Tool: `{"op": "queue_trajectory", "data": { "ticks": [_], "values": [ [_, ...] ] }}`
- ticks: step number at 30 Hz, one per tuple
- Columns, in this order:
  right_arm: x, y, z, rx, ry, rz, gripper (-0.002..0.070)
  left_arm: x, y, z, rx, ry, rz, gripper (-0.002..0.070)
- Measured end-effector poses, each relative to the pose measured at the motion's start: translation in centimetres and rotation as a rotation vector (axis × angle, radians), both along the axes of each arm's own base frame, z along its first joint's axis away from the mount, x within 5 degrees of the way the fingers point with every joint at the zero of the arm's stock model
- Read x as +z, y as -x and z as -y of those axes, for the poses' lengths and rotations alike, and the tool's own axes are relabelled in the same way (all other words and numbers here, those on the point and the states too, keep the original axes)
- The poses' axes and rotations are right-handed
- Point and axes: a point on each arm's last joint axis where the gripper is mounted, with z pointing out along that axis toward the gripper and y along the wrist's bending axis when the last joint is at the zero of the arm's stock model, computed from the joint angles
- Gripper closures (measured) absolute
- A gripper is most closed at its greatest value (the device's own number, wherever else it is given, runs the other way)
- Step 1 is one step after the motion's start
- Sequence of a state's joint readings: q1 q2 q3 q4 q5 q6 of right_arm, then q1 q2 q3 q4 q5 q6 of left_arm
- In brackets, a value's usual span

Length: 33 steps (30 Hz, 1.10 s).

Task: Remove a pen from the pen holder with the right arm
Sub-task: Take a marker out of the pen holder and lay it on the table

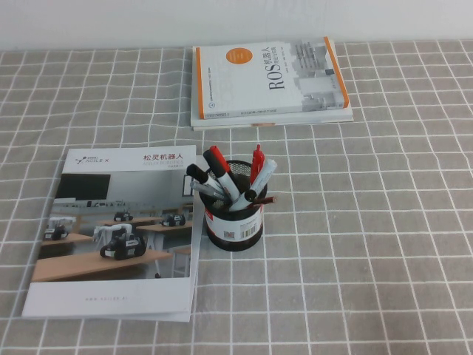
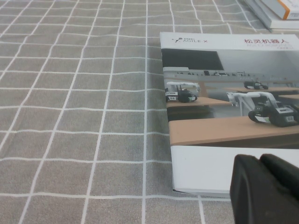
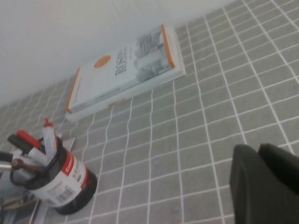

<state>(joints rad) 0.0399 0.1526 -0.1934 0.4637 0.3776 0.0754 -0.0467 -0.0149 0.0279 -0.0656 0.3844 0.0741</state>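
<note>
A grey checked tablecloth [image 1: 384, 244] is carrying a brochure [image 1: 111, 244] at 8 o'clock of the pen holder [image 1: 234, 222] and stacked books [image 1: 266, 81] at 12. The left gripper [image 2: 260, 161], fingers together, is hovering short of the brochure's near edge; the right gripper [image 3: 259, 149], likewise closed and empty, is hanging around 4 o'clock. The pens [image 1: 222, 174] are standing inside the holder

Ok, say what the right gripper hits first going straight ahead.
Probably bare tablecloth, short of the ROS book; depth is unclear. The shut right gripper points wide of the pen holder; the left gripper hovers by the brochure.
</note>
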Motion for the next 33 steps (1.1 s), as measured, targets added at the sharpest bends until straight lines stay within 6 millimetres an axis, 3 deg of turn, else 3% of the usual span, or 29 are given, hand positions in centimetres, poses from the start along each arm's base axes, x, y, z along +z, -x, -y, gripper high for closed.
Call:
{"op": "queue_trajectory", "data": {
  "ticks": [7,19,23,28,33],
  "values": [
    [3.8,-2.8,-1.3,0.173,0.122,-0.092,0.0689,0.0,0.0,0.0,0.000,0.000,0.000,0.0678],
    [7.9,-11.6,-4.6,0.480,0.175,-0.127,0.0689,0.0,0.0,0.0,0.000,0.000,0.000,0.0678],
    [8.4,-13.6,-7.7,0.586,0.205,-0.114,0.0689,0.0,0.0,0.0,0.000,0.000,0.000,0.0678],
    [7.6,-14.7,-13.6,0.733,0.267,-0.106,0.0688,0.0,0.0,0.0,0.000,0.000,0.000,0.0678],
    [6.1,-15.1,-16.4,0.738,0.366,-0.073,0.0689,0.0,0.0,0.0,0.000,0.000,0.000,0.0678]
  ]
}}
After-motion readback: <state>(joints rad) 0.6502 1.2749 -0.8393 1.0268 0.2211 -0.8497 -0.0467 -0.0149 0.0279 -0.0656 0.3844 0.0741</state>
